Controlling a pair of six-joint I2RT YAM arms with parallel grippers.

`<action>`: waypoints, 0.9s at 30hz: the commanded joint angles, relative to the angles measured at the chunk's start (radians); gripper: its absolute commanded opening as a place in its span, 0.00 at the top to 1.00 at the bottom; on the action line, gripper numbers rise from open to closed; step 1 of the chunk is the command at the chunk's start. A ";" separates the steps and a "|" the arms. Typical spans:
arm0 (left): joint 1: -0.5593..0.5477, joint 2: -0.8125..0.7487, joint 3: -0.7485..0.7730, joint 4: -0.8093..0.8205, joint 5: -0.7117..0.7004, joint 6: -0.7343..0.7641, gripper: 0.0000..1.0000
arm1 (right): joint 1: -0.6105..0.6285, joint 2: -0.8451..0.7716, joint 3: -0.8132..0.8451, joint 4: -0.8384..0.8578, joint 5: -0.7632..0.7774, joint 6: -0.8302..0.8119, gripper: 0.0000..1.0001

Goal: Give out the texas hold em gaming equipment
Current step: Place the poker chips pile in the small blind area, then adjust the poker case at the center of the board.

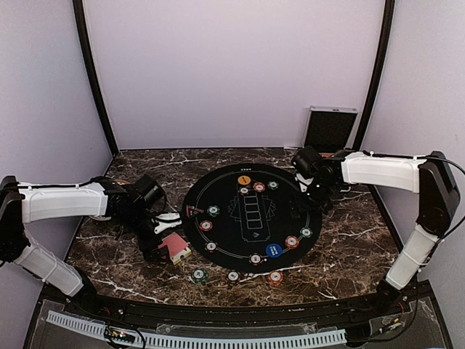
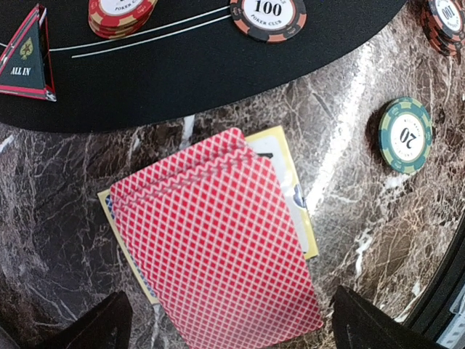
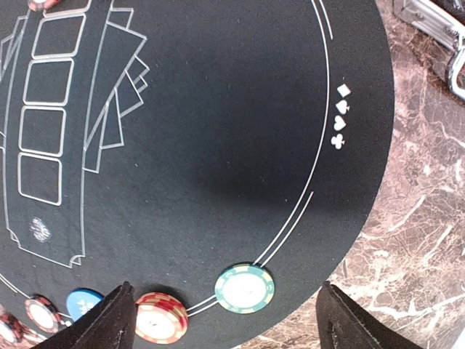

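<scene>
Deck: stack of red-backed playing cards (image 2: 218, 247) on dark marble table (image 2: 356, 218), just left of round black felt mat (image 2: 182, 80) | left gripper (image 2: 232, 323) directly above, jaws spread, empty, straddling its short width | right gripper (image 3: 225, 314) spread, empty, far right

Card stack (image 1: 174, 246) on table (image 1: 349, 247) left of mat (image 1: 290, 211); chips (image 1: 259, 187) around mat's rim; case (image 1: 330, 129) behind, right

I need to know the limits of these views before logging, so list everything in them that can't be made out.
Left wrist: faces of the red-backed cards, lying face down; the yellow item under them is mostly covered.
Left wrist: the chip stack at the top right is cut by the edge.
Top: chip values, such as the blue chip, are too small to read.
Right wrist: the silver case is cut by the top right corner.
</scene>
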 commanded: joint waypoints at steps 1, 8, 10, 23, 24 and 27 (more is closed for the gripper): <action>-0.004 0.007 0.009 -0.004 -0.016 -0.028 0.01 | 0.017 -0.027 0.049 -0.017 0.014 0.018 0.12; -0.005 -0.001 -0.002 -0.015 -0.001 -0.038 0.01 | 0.037 -0.009 0.100 -0.032 0.026 0.022 0.08; -0.004 0.002 -0.008 -0.011 0.008 -0.040 0.01 | 0.041 -0.003 0.112 -0.035 0.028 0.022 0.07; -0.015 0.018 -0.036 0.036 -0.007 -0.043 0.01 | 0.096 0.024 0.173 -0.031 0.006 0.038 0.05; -0.017 0.018 -0.039 0.041 -0.009 -0.043 0.01 | 0.100 0.031 0.177 -0.034 0.008 0.039 0.05; -0.023 0.016 -0.045 0.061 -0.016 -0.045 0.01 | 0.110 0.042 0.185 -0.032 0.008 0.040 0.05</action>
